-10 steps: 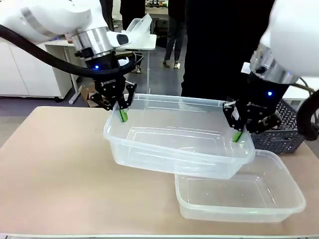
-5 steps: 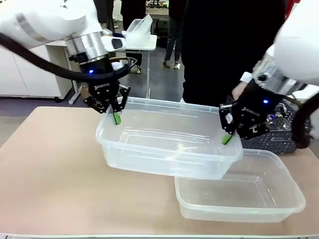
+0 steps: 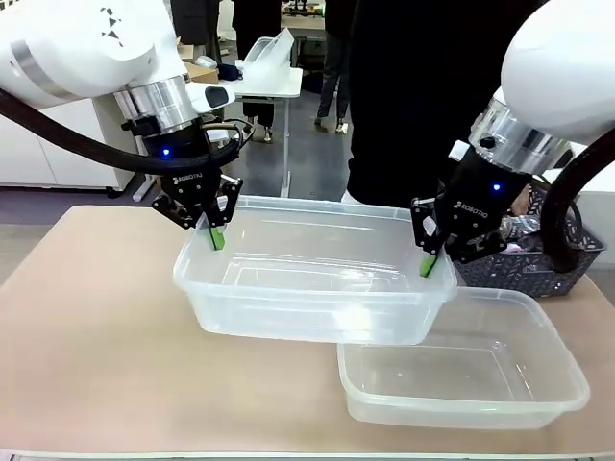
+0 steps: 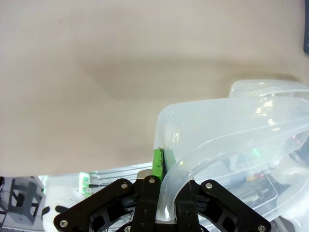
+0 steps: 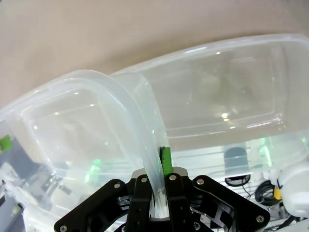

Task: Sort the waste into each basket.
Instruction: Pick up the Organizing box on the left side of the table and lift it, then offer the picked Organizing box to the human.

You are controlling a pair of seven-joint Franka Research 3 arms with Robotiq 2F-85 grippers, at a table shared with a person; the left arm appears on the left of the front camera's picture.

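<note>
Front view, left to right: left gripper (image 3: 214, 236) pinched shut on the left-end rim of the upper tub (image 3: 307, 298). That tub looks held well above the table (image 3: 96, 336), open side up, long axis left-right, near level; right gripper (image 3: 427, 263) clamped on its opposite end rim; lower tub (image 3: 461, 394) rests on the table at right, partly under it, same orientation. Judged: the empty tub is light, thin, bendy and slick; the wide rim at both short ends is the best hold.
</note>
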